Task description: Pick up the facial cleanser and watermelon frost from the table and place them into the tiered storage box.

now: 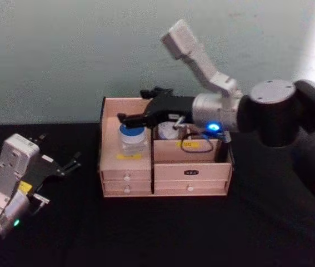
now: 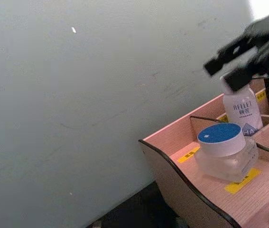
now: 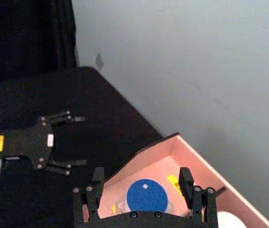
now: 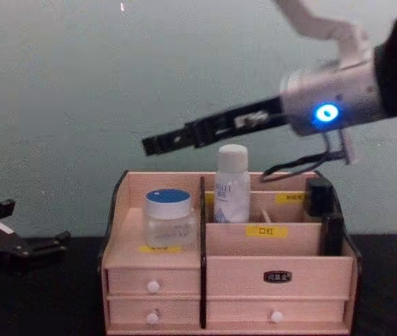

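Watermelon frost [image 4: 168, 217], facial cleanser [image 4: 232, 184] in tiered storage box [image 4: 275, 266]

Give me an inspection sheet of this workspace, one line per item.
Surface: black table.
Job's things: watermelon frost upright in the left compartment of the tiered storage box; facial cleanser upright in the compartment to its right.
Clutter: two black items in the right-hand compartments of the box.
Grippers: right gripper open, above the box, holding nothing; left gripper open, low, left of the box.
Cables: thin black cable loop hanging under the right wrist, over the box.
Surroundings: plain pale wall.
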Available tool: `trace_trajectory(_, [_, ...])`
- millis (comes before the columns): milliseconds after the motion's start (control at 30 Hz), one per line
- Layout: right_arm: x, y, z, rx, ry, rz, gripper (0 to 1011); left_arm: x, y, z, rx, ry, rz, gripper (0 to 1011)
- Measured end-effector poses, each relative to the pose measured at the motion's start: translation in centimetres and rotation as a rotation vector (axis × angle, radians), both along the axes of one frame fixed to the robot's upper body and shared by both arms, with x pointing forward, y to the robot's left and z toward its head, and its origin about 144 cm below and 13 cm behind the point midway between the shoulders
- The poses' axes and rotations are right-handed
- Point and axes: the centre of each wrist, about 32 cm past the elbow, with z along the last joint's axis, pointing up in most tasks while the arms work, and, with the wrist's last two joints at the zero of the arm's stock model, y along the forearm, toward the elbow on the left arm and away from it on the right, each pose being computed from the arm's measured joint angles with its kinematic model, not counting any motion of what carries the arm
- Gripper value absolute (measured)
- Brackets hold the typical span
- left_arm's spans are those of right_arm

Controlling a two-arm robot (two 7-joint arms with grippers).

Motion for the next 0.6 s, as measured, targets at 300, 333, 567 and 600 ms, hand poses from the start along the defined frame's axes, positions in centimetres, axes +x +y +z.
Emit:
trace_trajectory(300, [-3.7,-4.0,0.7,0.056,-0.048,-0.027,1002,0.0,0.0,0.0,0.000,0.000,0.000,1002])
trace_trajectory(333, [-4.0,-4.3,0.6,0.059,-0.050,-0.033,1002,0.0,0.0,0.0,0.000,0.000,0.000,1001])
trace_trajectory(567, [-6.9,-7.7,-0.9,0.093,-0.090,-0.123,1002,0.0,0.0,0.0,0.000,0.000,0.000,1002])
trace_trajectory(600, [-7.4,-8.4,-1.4,0.097,-0.096,-0.150,1002,0.0,0.0,0.0,0.000,0.000,0.000,1001])
